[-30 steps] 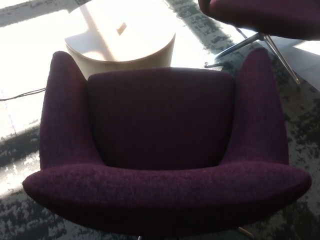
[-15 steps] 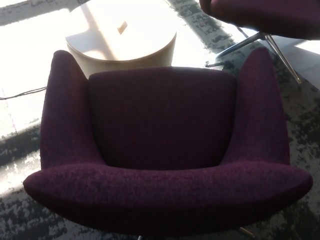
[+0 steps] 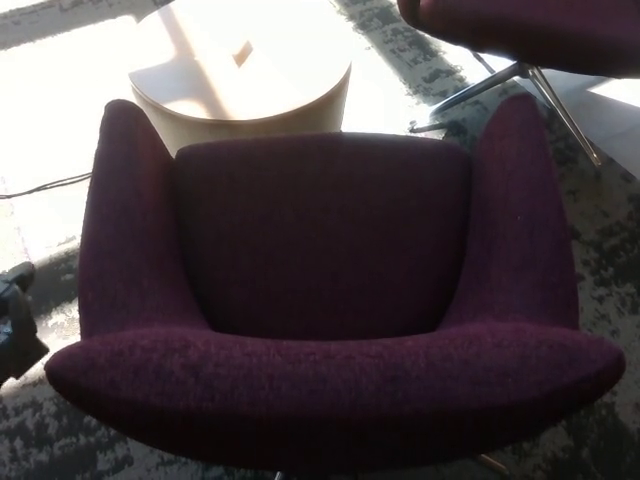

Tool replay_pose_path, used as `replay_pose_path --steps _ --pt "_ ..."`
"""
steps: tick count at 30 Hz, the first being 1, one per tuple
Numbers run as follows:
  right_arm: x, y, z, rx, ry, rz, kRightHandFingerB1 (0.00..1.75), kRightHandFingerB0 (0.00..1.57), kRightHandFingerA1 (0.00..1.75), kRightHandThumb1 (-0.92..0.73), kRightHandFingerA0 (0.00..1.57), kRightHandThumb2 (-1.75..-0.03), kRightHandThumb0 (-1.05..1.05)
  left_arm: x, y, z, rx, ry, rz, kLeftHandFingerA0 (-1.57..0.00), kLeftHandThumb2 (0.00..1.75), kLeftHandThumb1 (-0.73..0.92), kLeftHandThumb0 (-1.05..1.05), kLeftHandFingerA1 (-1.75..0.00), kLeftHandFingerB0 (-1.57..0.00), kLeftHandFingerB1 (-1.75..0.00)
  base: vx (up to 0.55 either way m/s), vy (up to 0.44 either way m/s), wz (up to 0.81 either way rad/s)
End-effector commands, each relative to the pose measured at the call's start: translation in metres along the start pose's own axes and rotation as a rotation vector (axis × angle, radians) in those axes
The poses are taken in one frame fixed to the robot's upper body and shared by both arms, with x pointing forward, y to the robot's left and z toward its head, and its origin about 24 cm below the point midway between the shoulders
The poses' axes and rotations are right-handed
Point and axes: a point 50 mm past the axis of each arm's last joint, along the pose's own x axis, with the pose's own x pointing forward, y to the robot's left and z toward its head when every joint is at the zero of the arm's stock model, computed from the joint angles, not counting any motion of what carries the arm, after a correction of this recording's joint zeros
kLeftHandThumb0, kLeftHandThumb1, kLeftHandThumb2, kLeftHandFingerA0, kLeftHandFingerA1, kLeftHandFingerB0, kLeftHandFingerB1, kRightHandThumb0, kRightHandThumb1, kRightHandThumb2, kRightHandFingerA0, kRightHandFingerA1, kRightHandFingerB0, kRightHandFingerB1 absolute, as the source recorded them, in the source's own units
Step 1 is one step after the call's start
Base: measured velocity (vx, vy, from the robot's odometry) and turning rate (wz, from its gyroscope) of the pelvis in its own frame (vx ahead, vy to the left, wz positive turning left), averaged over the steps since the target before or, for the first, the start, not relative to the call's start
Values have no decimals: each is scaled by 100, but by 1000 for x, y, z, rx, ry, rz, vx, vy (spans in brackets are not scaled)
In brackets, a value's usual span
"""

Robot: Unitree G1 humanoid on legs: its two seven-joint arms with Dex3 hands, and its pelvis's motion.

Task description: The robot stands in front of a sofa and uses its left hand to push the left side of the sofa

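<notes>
Below the camera, dark purple sofa (image 3: 320,290), left hand (image 3: 17,325) beside it

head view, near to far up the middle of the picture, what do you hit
sofa backrest → sofa seat cushion → round pale table. The left hand sits off at the left edge, apart from the sofa, so it is not on this line.

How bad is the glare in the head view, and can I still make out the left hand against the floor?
Head view: sunlight washes out the floor and round table at upper left; the purple sofa stays dark but readable; the left hand is a dim black shape at the left edge, finger detail lost in shadow.
</notes>
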Motion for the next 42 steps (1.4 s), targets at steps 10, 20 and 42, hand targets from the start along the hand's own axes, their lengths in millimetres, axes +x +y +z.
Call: replay_pose_path --steps 10,20,42 --pt "-3 -3 -4 -16 11 -17 37 48 55 -71 71 -62 -58 5 -29 -7 90 48 -126 0 134 92 -91 -11 0 -7 0 0 0" --pt "-3 -3 -3 -35 3 -11 52 40 63 -59 62 -94 -62 6 -67 -7 111 -9 -262 0 103 86 -99 -14 0 -9 0 0 0" --pt "0 -5 -1 -43 -5 -1 37 48 54 -72 67 -62 -60 -5 -124 -20 76 -39 -444 0 126 82 -81 -25 0 -18 0 0 0"
